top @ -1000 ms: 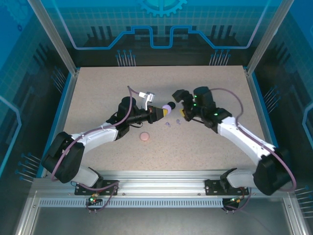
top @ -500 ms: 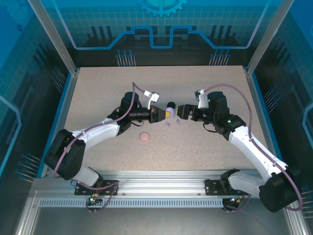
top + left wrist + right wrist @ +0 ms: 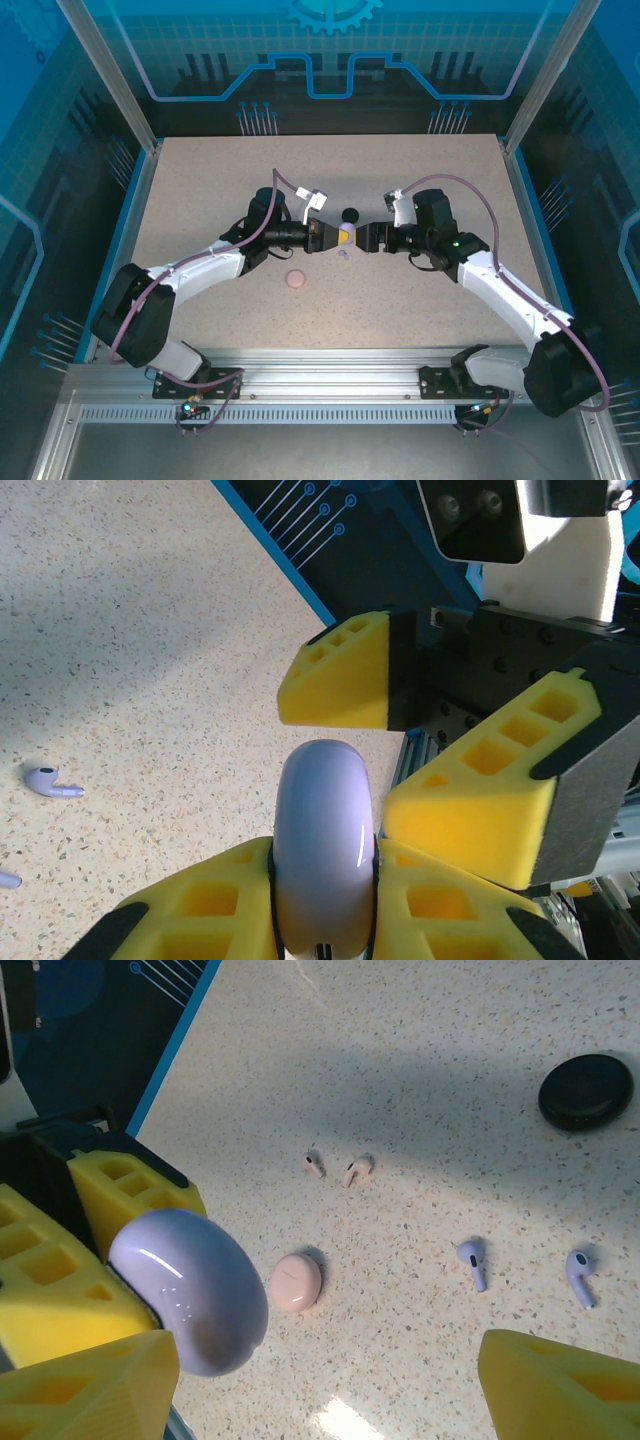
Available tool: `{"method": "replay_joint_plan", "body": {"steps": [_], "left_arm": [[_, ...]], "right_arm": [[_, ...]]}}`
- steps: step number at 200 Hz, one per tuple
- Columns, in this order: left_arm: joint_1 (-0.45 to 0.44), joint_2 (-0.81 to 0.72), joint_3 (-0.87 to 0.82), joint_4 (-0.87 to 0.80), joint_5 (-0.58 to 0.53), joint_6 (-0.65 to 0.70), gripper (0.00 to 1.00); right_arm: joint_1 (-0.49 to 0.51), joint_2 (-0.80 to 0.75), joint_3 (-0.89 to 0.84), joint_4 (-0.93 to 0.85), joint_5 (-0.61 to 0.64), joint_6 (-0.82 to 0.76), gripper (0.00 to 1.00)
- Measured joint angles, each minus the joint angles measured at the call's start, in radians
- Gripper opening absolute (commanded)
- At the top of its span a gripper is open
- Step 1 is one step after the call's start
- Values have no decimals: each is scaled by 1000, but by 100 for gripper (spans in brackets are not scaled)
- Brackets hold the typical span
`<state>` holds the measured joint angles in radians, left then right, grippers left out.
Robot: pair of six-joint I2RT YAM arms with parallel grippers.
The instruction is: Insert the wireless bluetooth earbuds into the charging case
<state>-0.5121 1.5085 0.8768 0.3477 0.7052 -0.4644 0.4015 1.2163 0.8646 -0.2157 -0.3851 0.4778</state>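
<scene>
A: Largest entries first?
B: Desk (image 3: 200, 180), speckled. Left arm (image 3: 200, 270), jaws clenched on the lavender case (image 3: 322, 850), lifted off the desk. Right arm (image 3: 500, 285), jaws released, spread to either side of that case's free end.
A: Smaller stock?
B: Black case (image 3: 585, 1090), shut, on the desk. Pink case (image 3: 296, 1282), shut, on the desk. Two lavender earbuds (image 3: 472, 1263), loose between those cases. Two pale pink earbuds (image 3: 357, 1170), side by side near the pink case.

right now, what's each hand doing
left hand: closed, holding the lavender case
right hand: open, close to that case
</scene>
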Motion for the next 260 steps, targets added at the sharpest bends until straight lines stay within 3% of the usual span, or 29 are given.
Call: {"method": "replay_joint_plan", "body": {"steps": [52,114,187,260], "left_arm": [[11,1,0,-30,-8,0,0],[10,-27,0,-14,0,0,0],[10,-27,0,-2,0,0,0],[10,-27,0,-2,0,0,0]], "right_arm": [[1,51,-1,32,14,6,69],[-41,90,-74,49,36,32,68],[-35,-116,-84,29,-13,69,69],[31,-11,-31,60,-10,111,58]]}}
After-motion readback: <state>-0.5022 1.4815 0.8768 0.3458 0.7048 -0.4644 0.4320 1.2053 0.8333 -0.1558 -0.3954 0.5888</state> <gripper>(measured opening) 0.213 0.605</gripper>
